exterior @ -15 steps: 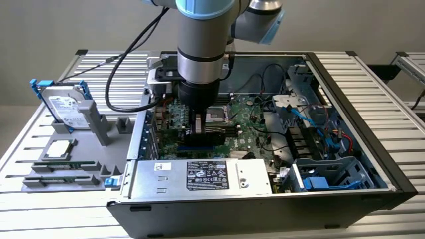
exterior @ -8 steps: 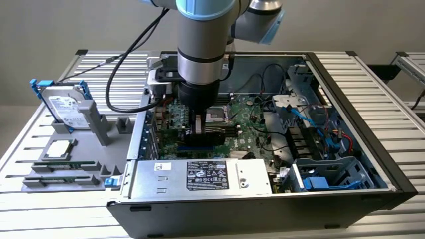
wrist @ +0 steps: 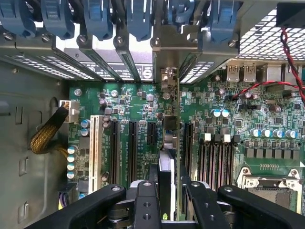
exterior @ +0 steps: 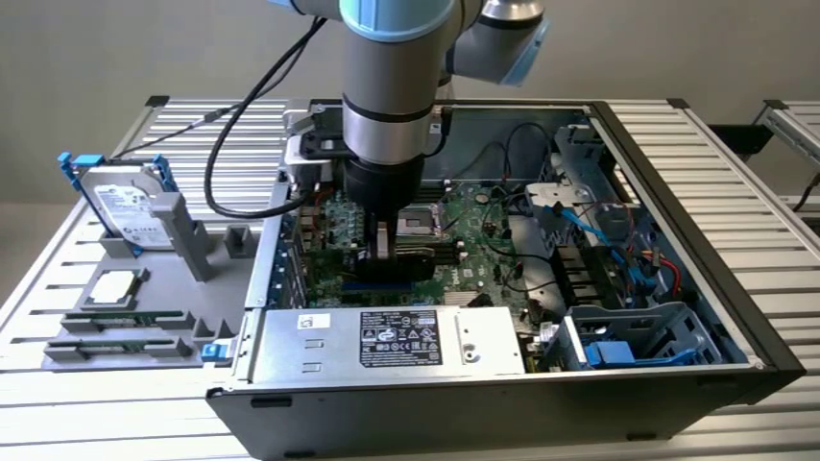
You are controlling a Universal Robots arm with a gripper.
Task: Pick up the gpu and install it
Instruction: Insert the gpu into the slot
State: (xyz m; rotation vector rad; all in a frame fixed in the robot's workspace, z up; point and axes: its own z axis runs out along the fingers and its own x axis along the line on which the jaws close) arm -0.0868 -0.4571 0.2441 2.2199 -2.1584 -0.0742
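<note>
The open computer case (exterior: 717, 288) lies on the table, and my arm reaches down into it over the green motherboard (exterior: 481, 252). My gripper (exterior: 384, 252) is shut on the gpu (exterior: 410, 263), a dark flat card held on edge just above the board. In the wrist view the gpu (wrist: 167, 143) appears edge-on, running from between my black fingers (wrist: 147, 202) toward the case's rear wall. Its silvery end bracket (wrist: 165, 52) stands in one rear slot opening. The card sits in line with a black expansion slot; I cannot tell whether it is seated. My gripper (wrist: 167, 193) clamps its middle.
Neighbouring black slots (wrist: 114, 152), a white slot (wrist: 94, 148) and the CPU socket (wrist: 271, 186) flank the card. The power supply (exterior: 384, 341) lies in front, with a drive cage (exterior: 640, 336) and cables at the exterior view's right. Outside the case, a grey fixture holds a hard drive (exterior: 129, 202) and memory sticks (exterior: 122, 322).
</note>
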